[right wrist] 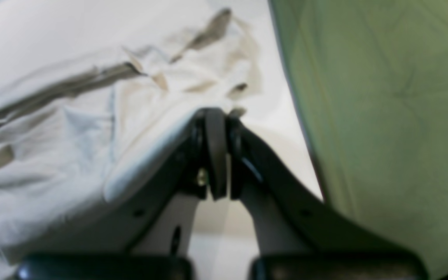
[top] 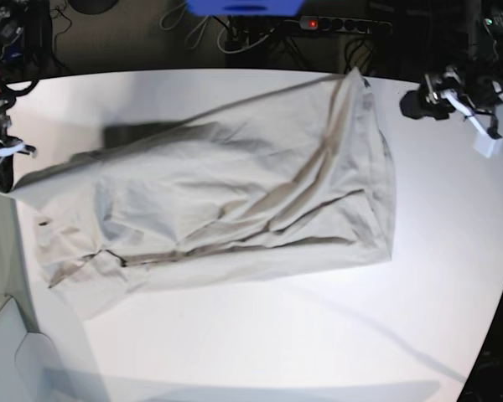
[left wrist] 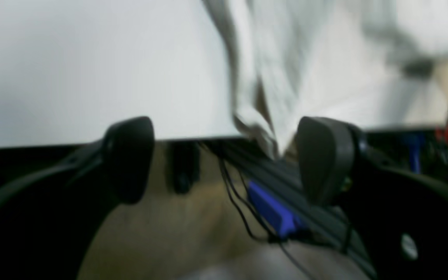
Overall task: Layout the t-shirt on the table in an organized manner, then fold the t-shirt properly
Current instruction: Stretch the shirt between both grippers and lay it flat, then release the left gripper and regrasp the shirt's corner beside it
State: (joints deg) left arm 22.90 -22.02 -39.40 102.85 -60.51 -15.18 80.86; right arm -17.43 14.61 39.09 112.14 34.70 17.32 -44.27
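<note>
While one plain light grey-beige cotton t-shirt (top: pixel 226 201) lies spread across the large smooth white desk (top: pixel 335 335), two hands work at opposite ends of it. The left hand (left wrist: pixel 224 159) stands wide open with nothing between its two black pads (left wrist: pixel 325 155); in the left wrist view a corner of the garment hangs over the desk edge just ahead of the hand, close beside one pad, and the blur hides whether they touch. The right hand (right wrist: pixel 216 116) is closed, its two fingers pressed together on the shirt's edge, with the cloth rising to the fingertips in a taut fold. From that hand the creased fabric runs ahead and to one side; a pale green surface (right wrist: pixel 383 97) lies on the other side, beyond the desk edge. In the base view the shirt lies diagonally, wrinkled, one layer folded over its lower part.
</note>
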